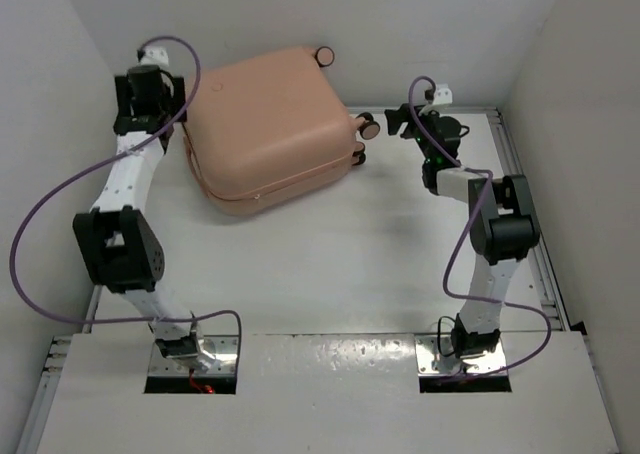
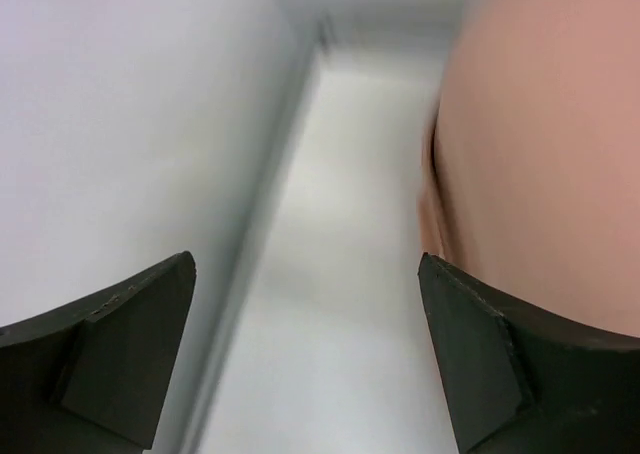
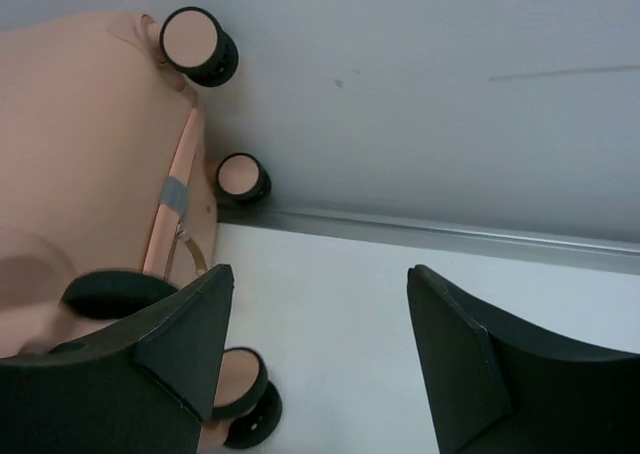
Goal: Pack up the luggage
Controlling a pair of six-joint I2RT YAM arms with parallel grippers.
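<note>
Luggage (image 1: 268, 124): salmon-pink hard-shell suitcase, shut, lying flat and at an angle on the far left part of the white table (image 1: 330, 264). Its dark wheels (image 1: 367, 127) with pink hubs face right and far.

Left gripper (image 2: 305, 309): at the far left, between the side wall (image 2: 120, 124) and the case's left edge. Jaws spread wide, nothing between them. Contact with the shell cannot be told.

Right gripper (image 3: 320, 304): just right of the wheel end. Jaws wide apart, holding nothing. Its left finger (image 3: 150, 364) overlaps a wheel in the wrist view, contact unclear.

Purple cables (image 1: 60, 214): looped along both arms.
</note>
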